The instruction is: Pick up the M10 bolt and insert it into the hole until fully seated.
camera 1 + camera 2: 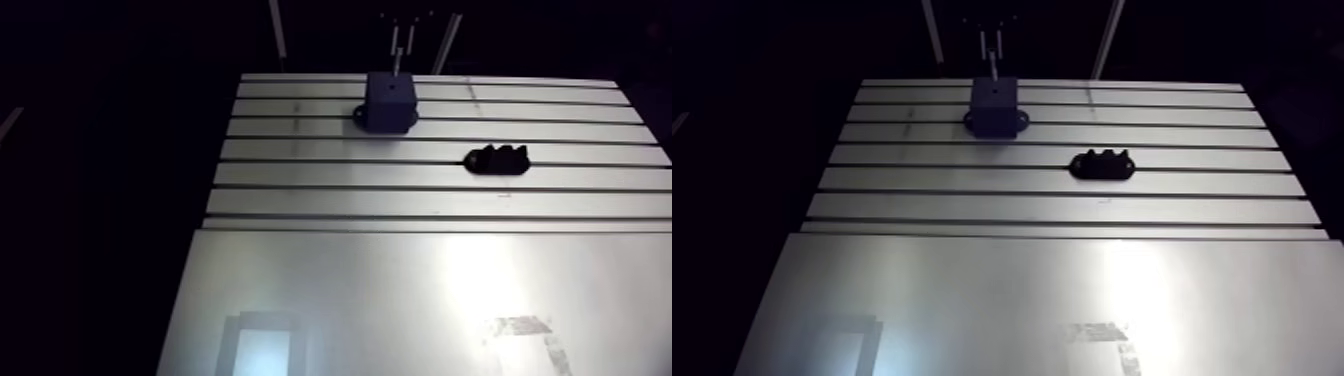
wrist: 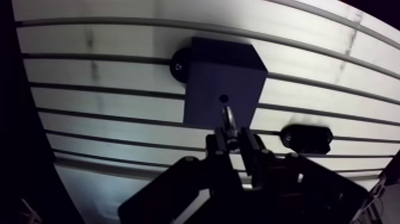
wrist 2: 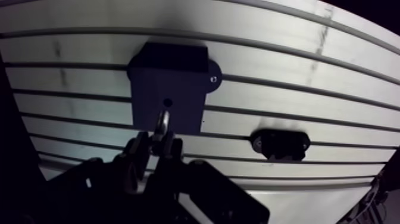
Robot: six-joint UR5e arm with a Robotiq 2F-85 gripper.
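Gripper (image 2: 236, 142) clamped on bolt (image 2: 229, 117), rear end hidden; tip near hole (image 2: 224, 98) in block (image 2: 205, 74).

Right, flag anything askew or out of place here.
Nothing stands out. The dark square block sits flat on the slotted aluminium table; the gripper holds the silver bolt near the block's hole; the low black holder lies apart.

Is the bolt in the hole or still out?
Out: the bolt sits clamped in the claw, short of the visibly empty hole.
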